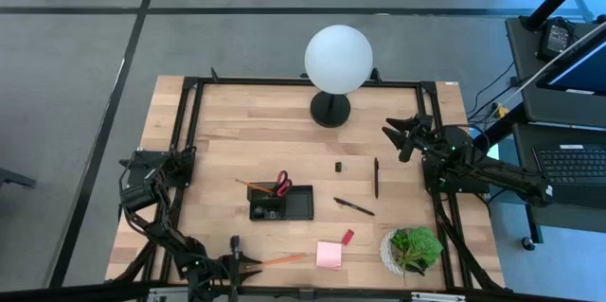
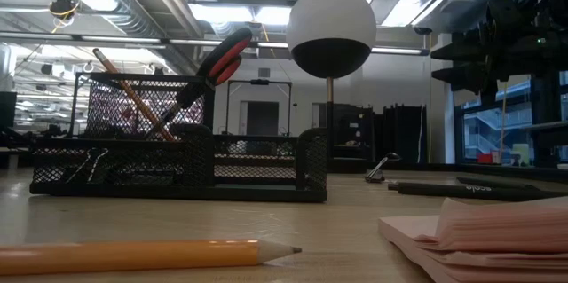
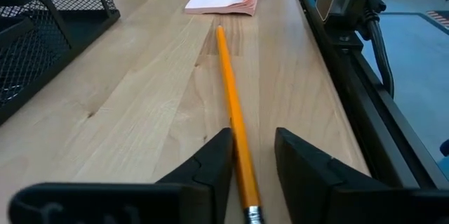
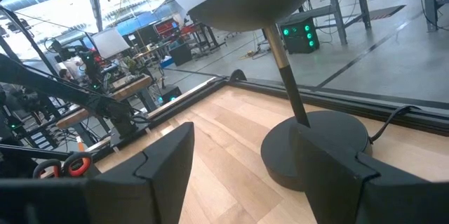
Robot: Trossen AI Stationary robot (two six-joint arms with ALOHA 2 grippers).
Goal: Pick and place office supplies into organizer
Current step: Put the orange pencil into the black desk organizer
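An orange pencil (image 3: 231,97) lies flat on the table near its near edge (image 1: 282,260). My left gripper (image 3: 252,136) is open and low over the table (image 1: 254,263), with a finger on each side of the pencil's eraser end. The black mesh organizer (image 1: 282,204) holds red-handled scissors (image 1: 282,185) and another pencil (image 1: 251,186), both leaning upright in the low view (image 2: 217,66). Two black pens (image 1: 376,177) (image 1: 353,206), a small clip (image 1: 339,166), the pink sticky pad (image 1: 329,254) and the red eraser (image 1: 347,237) lie on the wood. My right gripper (image 1: 402,132) is open, raised beside the lamp.
The white globe lamp (image 1: 338,56) stands on its round black base (image 1: 330,109) at the table's far side, right in front of my right gripper (image 4: 242,136). A potted plant (image 1: 414,248) sits at the near right corner. A black frame rail (image 3: 351,90) borders the near edge.
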